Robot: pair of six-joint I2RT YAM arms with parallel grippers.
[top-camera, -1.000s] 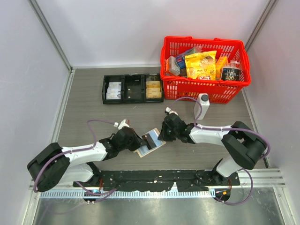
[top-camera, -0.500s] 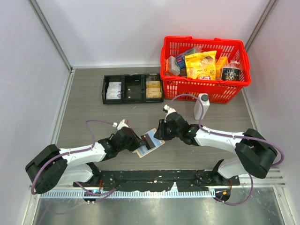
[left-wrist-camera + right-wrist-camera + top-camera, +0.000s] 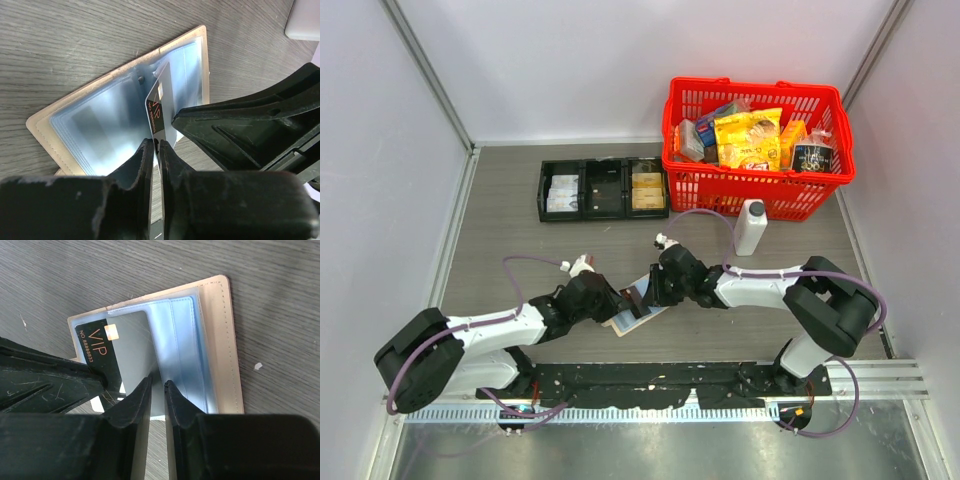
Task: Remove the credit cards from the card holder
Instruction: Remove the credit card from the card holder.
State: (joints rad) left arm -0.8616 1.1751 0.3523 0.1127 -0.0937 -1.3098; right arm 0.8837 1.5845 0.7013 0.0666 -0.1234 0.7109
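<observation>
The tan card holder (image 3: 642, 310) lies open on the table between my two grippers, its pale blue plastic sleeves (image 3: 185, 350) facing up. A dark credit card (image 3: 102, 357) marked VIP sticks partly out of a sleeve. In the left wrist view this credit card (image 3: 161, 112) stands nearly edge-on, and my left gripper (image 3: 156, 145) is shut on its lower edge. My right gripper (image 3: 158, 382) hovers over the holder right beside the card. Its jaws stand a narrow gap apart, with the tips at the sleeve and nothing clearly pinched.
A black three-compartment tray (image 3: 603, 190) sits at the back left. A red basket (image 3: 820, 195) full of packets stands at the back right, with a white bottle (image 3: 750, 227) in front of it. Walls close in the left and right sides.
My right gripper has moved left onto the card holder and opened from shut to a narrow gap. The left gripper has kept its place with the card.
</observation>
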